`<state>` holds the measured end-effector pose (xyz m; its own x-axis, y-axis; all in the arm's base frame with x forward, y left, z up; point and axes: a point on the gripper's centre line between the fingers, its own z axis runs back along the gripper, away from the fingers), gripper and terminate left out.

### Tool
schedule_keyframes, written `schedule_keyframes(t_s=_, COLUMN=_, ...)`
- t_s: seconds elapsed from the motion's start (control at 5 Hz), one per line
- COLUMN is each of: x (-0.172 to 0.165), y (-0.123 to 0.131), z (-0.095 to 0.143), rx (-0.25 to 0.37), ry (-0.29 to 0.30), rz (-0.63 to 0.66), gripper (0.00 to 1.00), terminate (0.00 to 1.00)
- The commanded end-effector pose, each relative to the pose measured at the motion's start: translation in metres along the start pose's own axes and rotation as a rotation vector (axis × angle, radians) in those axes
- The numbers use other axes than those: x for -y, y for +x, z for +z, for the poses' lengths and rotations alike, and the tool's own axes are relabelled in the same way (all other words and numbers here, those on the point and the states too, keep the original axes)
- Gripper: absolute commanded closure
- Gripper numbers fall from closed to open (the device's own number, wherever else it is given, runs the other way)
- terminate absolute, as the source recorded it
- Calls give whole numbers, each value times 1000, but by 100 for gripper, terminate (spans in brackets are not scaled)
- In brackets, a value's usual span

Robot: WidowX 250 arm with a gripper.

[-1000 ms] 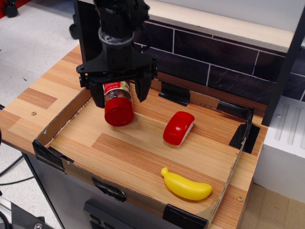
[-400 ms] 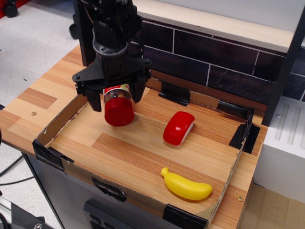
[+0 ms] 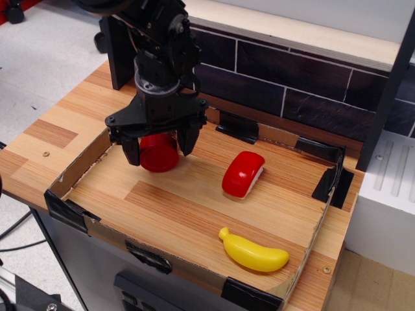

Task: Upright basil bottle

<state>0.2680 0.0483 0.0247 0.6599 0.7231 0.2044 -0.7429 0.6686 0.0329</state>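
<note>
Dark tiled wall runs behind a wooden tabletop, on which sits a shallow cardboard tray with black tape at its corners and a wood-grain floor; at the tray's back left the black gripper hangs from above, its jaws spread apart with one finger on either side of the basil bottle; the bottle's wide red cap faces the camera between the fingers, and most of the jar behind it is hidden by the gripper body, so its label and contents cannot be made out; whether the fingers actually press on the bottle cannot be told from this view; the bottle appears low against the tray floor, tilted with its cap toward the front; further right, near the tray's middle, lies a red-and-white rounded block, well apart from the bottle; at the front right a yellow toy banana lies near the tray's front wall.
</note>
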Motion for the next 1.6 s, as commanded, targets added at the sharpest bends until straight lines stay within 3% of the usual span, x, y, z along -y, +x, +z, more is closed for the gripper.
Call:
schedule_keyframes(t_s=0.0, x=9, y=2, z=-6, rx=-28, ry=-3, rz=-16, gripper=0, terminate=0)
schedule_keyframes(t_s=0.4, x=12, y=5, z=-10, rx=-23, ry=-27, rz=-67, gripper=0, terminate=0)
schedule_keyframes(t_s=0.6, x=11, y=9, z=2, rx=-3, ry=-19, rz=-143, gripper=100, terminate=0)
schedule_keyframes(t_s=1.0, x=8, y=18, z=35, rx=0, ry=-18, rz=-164, gripper=100, terminate=0)
schedule_keyframes(t_s=1.4, x=-3, y=15, z=65, rx=-48, ry=6, rz=-152, gripper=100, terminate=0)
